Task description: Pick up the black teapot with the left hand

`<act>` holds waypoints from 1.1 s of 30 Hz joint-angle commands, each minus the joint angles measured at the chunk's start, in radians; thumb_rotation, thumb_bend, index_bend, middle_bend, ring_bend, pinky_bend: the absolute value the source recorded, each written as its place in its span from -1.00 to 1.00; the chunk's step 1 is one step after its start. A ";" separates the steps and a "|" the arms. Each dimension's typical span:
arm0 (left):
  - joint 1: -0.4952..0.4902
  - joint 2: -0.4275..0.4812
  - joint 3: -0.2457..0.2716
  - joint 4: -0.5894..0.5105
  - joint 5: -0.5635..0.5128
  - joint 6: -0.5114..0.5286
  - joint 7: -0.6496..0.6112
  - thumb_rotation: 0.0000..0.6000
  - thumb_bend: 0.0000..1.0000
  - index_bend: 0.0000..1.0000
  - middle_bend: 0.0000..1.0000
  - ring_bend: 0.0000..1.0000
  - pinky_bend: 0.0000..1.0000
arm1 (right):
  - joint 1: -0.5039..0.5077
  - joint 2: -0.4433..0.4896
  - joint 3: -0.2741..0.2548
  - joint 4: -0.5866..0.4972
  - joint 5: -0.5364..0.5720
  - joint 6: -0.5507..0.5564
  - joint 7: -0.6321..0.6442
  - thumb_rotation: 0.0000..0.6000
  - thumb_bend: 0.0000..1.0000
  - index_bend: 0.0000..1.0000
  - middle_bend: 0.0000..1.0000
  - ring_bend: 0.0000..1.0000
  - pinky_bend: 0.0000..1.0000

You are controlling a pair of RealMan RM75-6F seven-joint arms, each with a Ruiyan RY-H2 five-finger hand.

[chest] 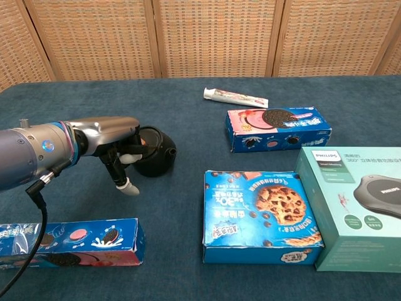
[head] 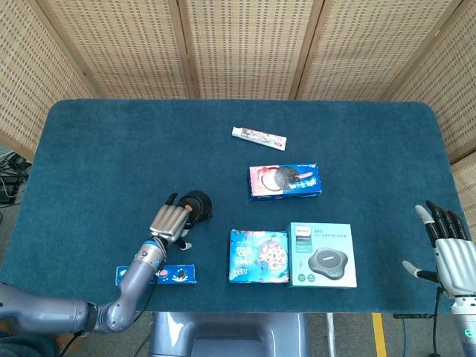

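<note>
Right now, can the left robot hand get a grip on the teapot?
Probably yes: the left robot hand is already against the teapot, fingers at its near side, nothing between them.

— What colours do I have on the table?

— I see a deep teal cloth with a fine nap. The teapot is black, with a reddish spot on its lid. My left hand is silver-grey with white fingertips and a blue band at the wrist.

— And the boxes?

— I read the Oreo box as blue with a pink panel and a dark biscuit. The near Oreo box is blue with pink too. The cookie box is blue with brown chip cookies. The Philips box is mint green with a grey disc.

— Anything else?

— The tube is white with red and blue print. My right hand is black and grey. The screen is tan woven lattice.
</note>
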 commanded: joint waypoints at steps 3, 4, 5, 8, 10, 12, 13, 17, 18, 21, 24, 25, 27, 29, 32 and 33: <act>0.044 0.055 -0.006 0.032 0.198 -0.079 -0.190 0.23 -1.00 1.00 0.99 0.30 -1.00 | -0.001 0.000 -0.001 -0.002 -0.002 0.002 -0.003 1.00 -1.00 -1.00 -1.00 -1.00 -1.00; 0.050 0.065 -0.004 0.035 0.217 -0.093 -0.214 0.21 -1.00 1.00 1.00 0.33 -1.00 | 0.000 0.000 -0.001 -0.002 -0.003 0.002 -0.004 1.00 -1.00 -1.00 -1.00 -1.00 -1.00; 0.053 0.074 -0.002 0.039 0.235 -0.102 -0.229 0.20 -1.00 1.00 1.00 0.35 -1.00 | 0.000 -0.001 -0.001 -0.003 -0.004 0.002 -0.006 1.00 -1.00 -1.00 -1.00 -1.00 -1.00; 0.062 0.091 0.002 0.046 0.268 -0.112 -0.259 0.20 -1.00 1.00 1.00 0.41 -1.00 | 0.000 -0.001 -0.002 -0.005 -0.007 0.003 -0.009 1.00 -1.00 -1.00 -1.00 -1.00 -1.00; 0.065 0.109 0.012 0.046 0.271 -0.115 -0.250 0.15 -1.00 1.00 1.00 0.45 -1.00 | -0.001 -0.001 -0.003 -0.007 -0.009 0.006 -0.011 1.00 -1.00 -1.00 -1.00 -1.00 -1.00; 0.066 0.121 0.014 0.035 0.264 -0.116 -0.243 0.11 -1.00 1.00 1.00 0.48 -1.00 | -0.002 -0.001 -0.003 -0.008 -0.010 0.008 -0.013 1.00 -1.00 -1.00 -1.00 -1.00 -1.00; 0.066 0.129 0.015 0.028 0.261 -0.117 -0.241 0.10 -1.00 1.00 1.00 0.49 -1.00 | -0.002 -0.001 -0.003 -0.008 -0.010 0.009 -0.013 1.00 -1.00 -1.00 -1.00 -1.00 -1.00; 0.072 0.164 0.015 0.003 0.268 -0.120 -0.249 0.10 -0.91 1.00 1.00 0.50 -1.00 | -0.004 0.000 -0.004 -0.011 -0.013 0.012 -0.012 1.00 -1.00 -1.00 -1.00 -1.00 -1.00; 0.074 0.174 0.015 -0.002 0.272 -0.123 -0.255 0.10 -0.77 1.00 1.00 0.50 -1.00 | -0.004 0.001 -0.004 -0.012 -0.014 0.013 -0.012 1.00 -1.00 -1.00 -1.00 -1.00 -1.00; 0.078 0.201 0.015 -0.019 0.287 -0.129 -0.270 0.09 -0.23 1.00 1.00 0.51 -1.00 | -0.005 0.001 -0.005 -0.015 -0.018 0.017 -0.014 1.00 -1.00 -1.00 -1.00 -1.00 -1.00; 0.082 0.225 0.016 -0.035 0.301 -0.129 -0.276 0.09 0.35 1.00 1.00 0.53 -1.00 | -0.006 0.002 -0.006 -0.018 -0.020 0.020 -0.016 1.00 -1.00 -1.00 -1.00 -1.00 -1.00; 0.083 0.232 0.017 -0.039 0.304 -0.129 -0.277 0.09 0.58 1.00 1.00 0.53 -1.00 | -0.007 0.002 -0.006 -0.018 -0.020 0.020 -0.017 1.00 -1.00 -1.00 -1.00 -1.00 -1.00; 0.084 0.247 0.020 -0.048 0.308 -0.131 -0.274 0.09 0.88 1.00 1.00 0.53 -1.00 | -0.007 0.002 -0.006 -0.019 -0.020 0.021 -0.017 1.00 -1.00 -1.00 -1.00 -1.00 -1.00; 0.084 0.264 0.022 -0.060 0.304 -0.135 -0.270 0.09 1.00 1.00 1.00 0.54 -1.00 | -0.007 0.003 -0.005 -0.019 -0.018 0.021 -0.017 1.00 -1.00 -1.00 -1.00 -1.00 -1.00; 0.088 0.289 0.031 -0.066 0.324 -0.145 -0.280 0.08 1.00 1.00 1.00 0.54 -1.00 | -0.007 0.002 -0.005 -0.019 -0.018 0.019 -0.018 1.00 -1.00 -1.00 -1.00 -1.00 -1.00; 0.089 0.294 0.033 -0.066 0.331 -0.149 -0.284 0.08 1.00 1.00 1.00 0.54 -1.00 | -0.006 0.002 -0.006 -0.020 -0.018 0.018 -0.020 1.00 -1.00 -1.00 -1.00 -1.00 -1.00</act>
